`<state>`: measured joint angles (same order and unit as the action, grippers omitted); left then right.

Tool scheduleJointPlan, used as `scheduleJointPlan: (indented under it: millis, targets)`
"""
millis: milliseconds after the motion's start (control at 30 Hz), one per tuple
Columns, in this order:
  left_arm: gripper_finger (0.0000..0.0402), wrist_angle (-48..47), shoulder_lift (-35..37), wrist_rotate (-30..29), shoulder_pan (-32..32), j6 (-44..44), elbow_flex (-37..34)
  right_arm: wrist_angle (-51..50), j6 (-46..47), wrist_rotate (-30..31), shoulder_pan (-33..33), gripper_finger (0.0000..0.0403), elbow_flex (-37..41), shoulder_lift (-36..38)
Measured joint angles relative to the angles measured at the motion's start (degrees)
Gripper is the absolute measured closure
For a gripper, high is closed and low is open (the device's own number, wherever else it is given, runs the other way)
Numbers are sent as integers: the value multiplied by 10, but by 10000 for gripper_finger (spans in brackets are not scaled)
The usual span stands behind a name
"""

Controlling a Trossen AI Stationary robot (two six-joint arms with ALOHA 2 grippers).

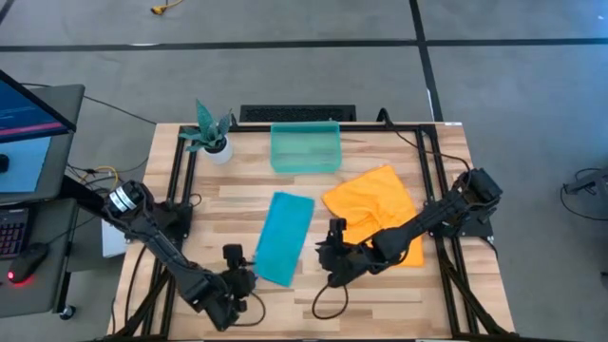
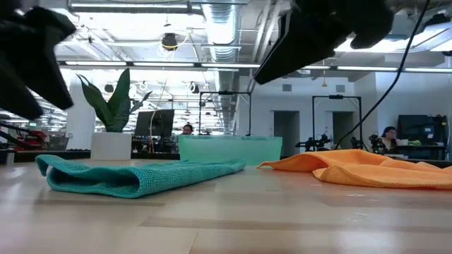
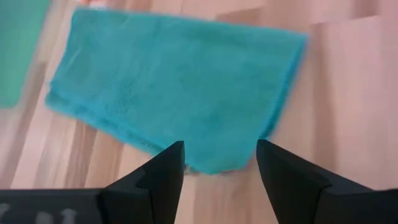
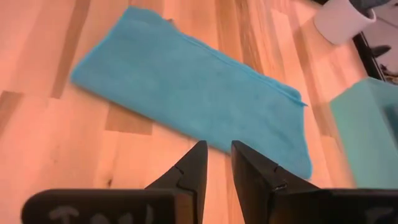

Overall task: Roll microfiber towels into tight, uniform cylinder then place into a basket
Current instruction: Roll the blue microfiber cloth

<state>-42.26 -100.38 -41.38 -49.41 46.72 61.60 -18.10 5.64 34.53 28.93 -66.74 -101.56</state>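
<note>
The teal microfiber towel [image 1: 285, 237] lies flat on the wooden table, folded into a long strip, also seen in the low view [image 2: 134, 176]. The orange towel [image 1: 375, 214] lies crumpled to its right. The translucent teal basket [image 1: 305, 147] stands at the table's far middle. My left gripper [image 3: 221, 152] hovers open just off the strip's near end [image 3: 217, 158], at the table's near left [image 1: 245, 275], with nothing between its fingers. My right gripper [image 4: 216, 152], between the two towels [image 1: 325, 256], points at the teal strip [image 4: 193, 87]; its fingers stand a narrow gap apart and hold nothing.
A white pot with a teal plant [image 1: 214, 138] stands at the far left, next to the basket. Black frame rails [image 1: 185, 180] run along the table's left and right sides. Bare wood [image 1: 380, 304] lies along the near edge.
</note>
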Motion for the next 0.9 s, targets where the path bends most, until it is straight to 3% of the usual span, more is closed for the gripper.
scheduleJointPlan:
  millis: [133,300,433,633,900]
  targets:
    - [208,41,0,-35,-16,-32,-9,8,-1,-12,-1,306,0,0]
    - [208,131,0,-27,-10,-80,-63,8,-1,-32,-5,306,0,0]
    - [208,151,0,-24,-4,-92,-85,8,-1,-32,-7,306,0,0]
    - [208,202,0,31,16,-94,-120,8,8,-32,-11,306,0,0]
    - [208,270,0,56,50,-126,-156,8,14,-45,-14,306,0,0]
